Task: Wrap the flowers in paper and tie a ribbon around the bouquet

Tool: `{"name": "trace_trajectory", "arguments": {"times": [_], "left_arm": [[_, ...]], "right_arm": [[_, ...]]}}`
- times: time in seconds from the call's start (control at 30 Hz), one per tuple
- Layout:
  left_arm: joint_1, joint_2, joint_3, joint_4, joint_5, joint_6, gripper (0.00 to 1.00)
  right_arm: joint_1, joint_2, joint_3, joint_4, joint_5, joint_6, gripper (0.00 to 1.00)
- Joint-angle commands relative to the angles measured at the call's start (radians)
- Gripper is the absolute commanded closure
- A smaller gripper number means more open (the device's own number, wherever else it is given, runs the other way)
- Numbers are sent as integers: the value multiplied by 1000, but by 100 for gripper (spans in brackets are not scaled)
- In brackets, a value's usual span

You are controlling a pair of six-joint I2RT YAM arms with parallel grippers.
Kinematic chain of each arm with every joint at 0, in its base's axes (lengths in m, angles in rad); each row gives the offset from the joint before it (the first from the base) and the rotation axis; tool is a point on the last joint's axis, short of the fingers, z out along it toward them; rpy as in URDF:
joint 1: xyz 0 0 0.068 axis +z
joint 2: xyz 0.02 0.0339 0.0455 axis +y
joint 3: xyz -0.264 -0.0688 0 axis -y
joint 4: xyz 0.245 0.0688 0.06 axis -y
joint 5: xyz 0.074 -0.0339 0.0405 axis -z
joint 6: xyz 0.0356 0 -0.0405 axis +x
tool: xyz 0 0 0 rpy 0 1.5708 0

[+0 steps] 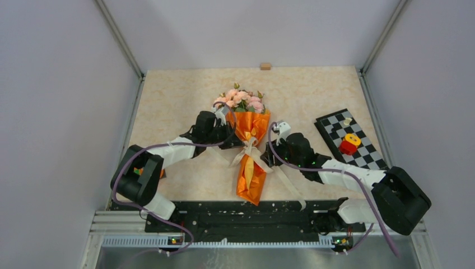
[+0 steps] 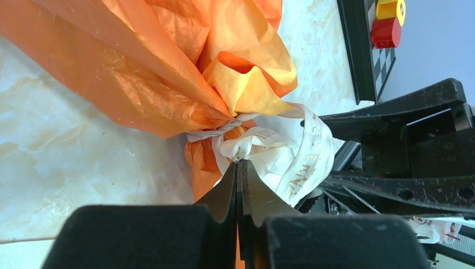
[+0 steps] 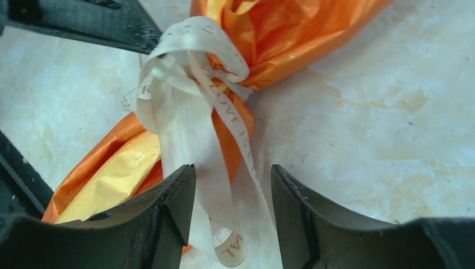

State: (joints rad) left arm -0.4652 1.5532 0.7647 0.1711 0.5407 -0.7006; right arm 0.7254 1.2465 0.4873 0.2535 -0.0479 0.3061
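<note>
- Bouquet (image 1: 255,126), narrow cone of glossy crinkly orange paper (image 1: 252,185), lies flat, tip nearest the arm bases.
- Right gripper (image 3: 232,185), right of bouquet's waist: jaws spread, tail of long cream-white fabric ribbon (image 3: 193,129) loose between them, likely to avoid tugging the bow.
- Left gripper (image 2: 240,168), left of waist: jaws pressed together at the knot; pinching ribbon or not, can't tell.
- Flowers (image 1: 242,100), pale pink blooms, green leaves, at bouquet's far end.

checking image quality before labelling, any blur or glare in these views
Top external: even, soft light, the bouquet sharp, faint shadows. Left wrist: the paper crisp with a mild sheen, the near fingers dark and soft. Right wrist: the ribbon in focus, its print readable, no strong glare on the table.
</note>
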Motion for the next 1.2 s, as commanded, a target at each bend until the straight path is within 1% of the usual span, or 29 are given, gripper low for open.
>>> {"name": "trace_trajectory", "arguments": {"times": [0.0,0.07,0.2,0.3,0.33,0.43,0.5,0.7,0.9,0.93,1.0,1.1,1.17], "left_arm": [[2,-46,32,1,-12,28,100],[2,-51,34,-7,-17,31,100],[3,-64,32,-25,-33,41,100],[2,-70,33,-31,-33,45,100],[3,-72,34,-32,-33,46,100],[3,-73,36,-36,-35,49,100],[3,-72,38,-39,-35,49,100],[2,-77,44,-46,-37,51,100],[2,-81,47,-51,-47,56,100],[2,-82,51,-54,-52,57,100],[2,-81,59,-68,-63,62,100],[2,-88,68,-84,-96,68,100],[3,-99,74,-98,-124,75,100]], "right_arm": [[0,10,74,-39,-120,-109,46],[0,13,79,-47,-122,-108,45],[1,-18,64,-48,-58,-56,45],[2,-45,33,-9,-128,-93,45],[1,-46,29,1,-176,-115,45],[1,-15,42,18,-262,-152,44],[2,17,59,26,-280,-156,44],[3,90,100,2,-181,-176,45],[22,106,111,-21,-157,-193,57],[26,108,114,-27,-150,-191,61],[34,103,117,-37,-129,-188,77],[37,72,116,-61,-105,-177,99],[37,52,122,-96,-84,-158,100]]}}
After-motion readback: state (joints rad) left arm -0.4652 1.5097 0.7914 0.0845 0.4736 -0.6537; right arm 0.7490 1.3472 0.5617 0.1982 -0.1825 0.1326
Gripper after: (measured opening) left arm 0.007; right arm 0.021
